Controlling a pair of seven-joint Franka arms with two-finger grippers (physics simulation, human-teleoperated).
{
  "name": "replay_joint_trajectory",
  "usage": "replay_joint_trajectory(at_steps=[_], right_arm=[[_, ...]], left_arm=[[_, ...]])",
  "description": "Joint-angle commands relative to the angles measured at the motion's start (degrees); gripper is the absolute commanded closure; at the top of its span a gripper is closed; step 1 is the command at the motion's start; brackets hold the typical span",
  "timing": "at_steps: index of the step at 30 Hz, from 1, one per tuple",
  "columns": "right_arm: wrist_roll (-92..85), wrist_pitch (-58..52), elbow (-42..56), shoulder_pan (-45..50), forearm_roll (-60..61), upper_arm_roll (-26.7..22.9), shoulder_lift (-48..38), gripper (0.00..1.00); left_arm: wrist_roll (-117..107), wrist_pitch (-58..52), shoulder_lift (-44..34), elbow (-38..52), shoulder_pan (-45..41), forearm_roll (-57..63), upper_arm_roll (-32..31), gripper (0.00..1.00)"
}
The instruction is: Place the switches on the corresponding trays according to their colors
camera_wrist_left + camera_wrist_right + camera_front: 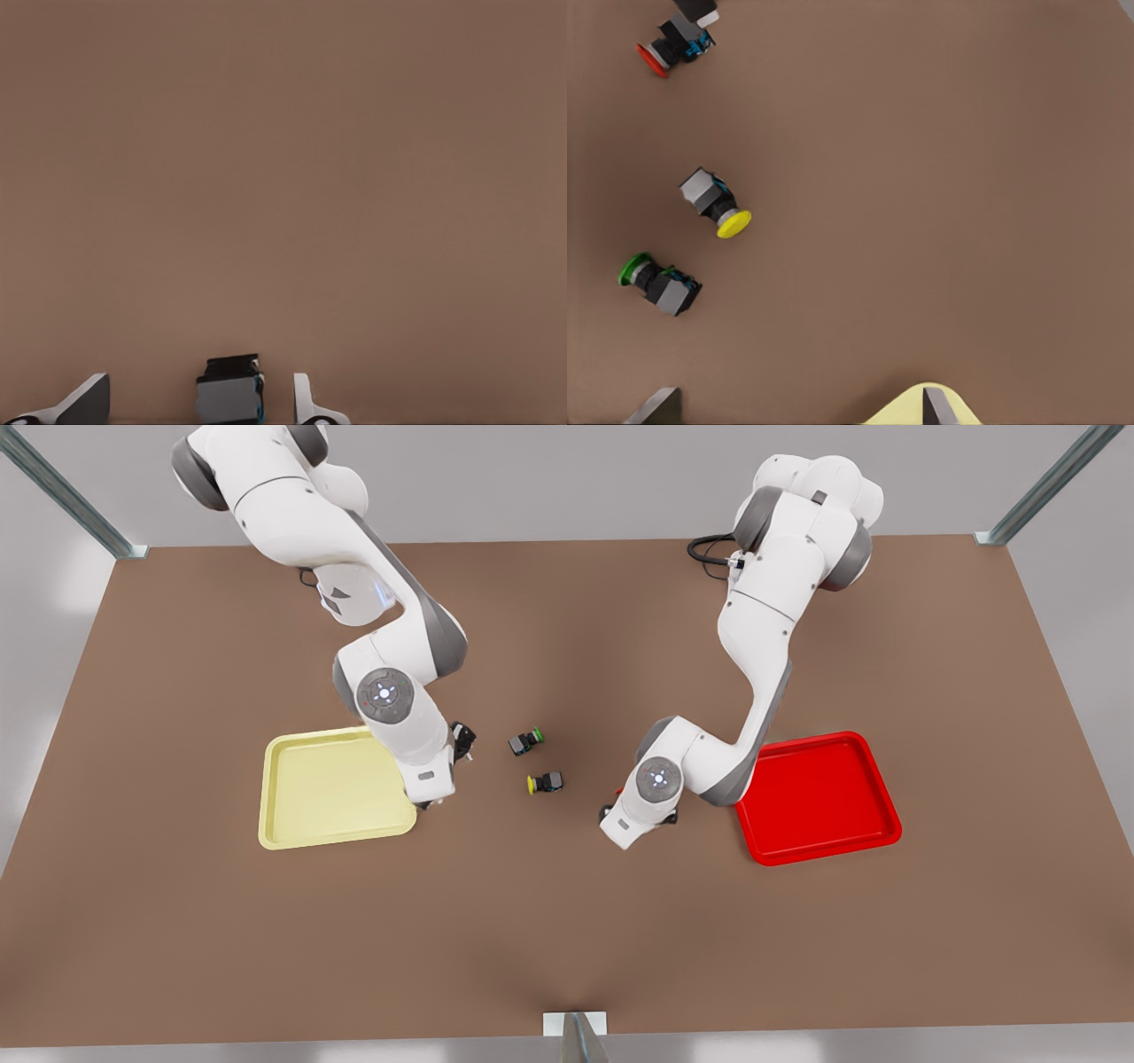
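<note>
Left gripper (201,381) hung low over the brown table (567,939), right of centre in the front view and just beside the red tray (824,797). Its fingers (89,400) stood apart on either side of the red switch (664,51), with a gap visible on each side of the dark body, so they were not clamped on it. That switch lay on its side on the table, outside the tray.

Right gripper (797,396) hovered left of centre in the front view, over the corner of the pale yellow tray (292,815) nearest the table's middle. Its fingers (939,405) were spread wide with nothing between them.

Between the two arms, in the middle of the front view, the yellow switch (545,782) and the green switch (526,741) lay on their sides on the bare table, near each other but apart, the green one farther up the frame. Both trays held nothing.
</note>
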Motion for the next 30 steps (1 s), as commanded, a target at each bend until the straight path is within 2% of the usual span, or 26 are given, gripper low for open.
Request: replay_joint_trajectory(at_steps=[1,4,10,15,16,17,22,25,30], right_arm=[[-1.76,1.57,0.00,-0.04,-0.23,0.46,0.43,0.00],[-13.11,6.94,0.62,0.49,-0.32,0.90,3.25,0.00],[-22.42,11.25,1.06,2.60,0.30,6.96,6.94,0.00],[-27.26,16.96,0.97,6.73,0.03,7.14,12.30,0.00],[-27.97,17.05,1.23,6.99,-0.32,6.96,13.80,0.00],[-27.88,17.05,1.14,6.99,-0.32,6.96,13.97,0.00],[-27.00,16.53,0.53,7.87,-1.02,5.47,15.73,0.00],[-27.17,16.96,0.79,8.84,-1.11,4.85,16.61,0.00],[-26.30,13.38,5.71,13.41,-3.75,0.99,21.09,0.00]], left_arm=[[0.00,0.35,0.21,0.00,-0.04,-0.03,0.09,0.00],[0.09,0.97,1.18,0.00,0.22,-0.03,0.26,0.00],[-0.70,0.97,1.97,-1.41,0.05,-1.25,0.18,0.00],[-2.90,2.46,1.88,-2.64,-0.21,-2.84,0.00,0.00],[-2.90,2.37,1.88,-2.64,-0.13,-2.93,0.00,0.08],[-2.90,2.37,1.88,-2.64,-0.13,-2.84,0.00,0.22],[-2.99,2.02,1.62,-2.73,-0.13,-2.93,-0.09,0.40],[-2.90,2.02,1.62,-2.64,-0.13,-3.46,0.00,0.46],[-2.90,1.84,1.53,-2.64,-0.13,-3.46,0.00,0.48]])
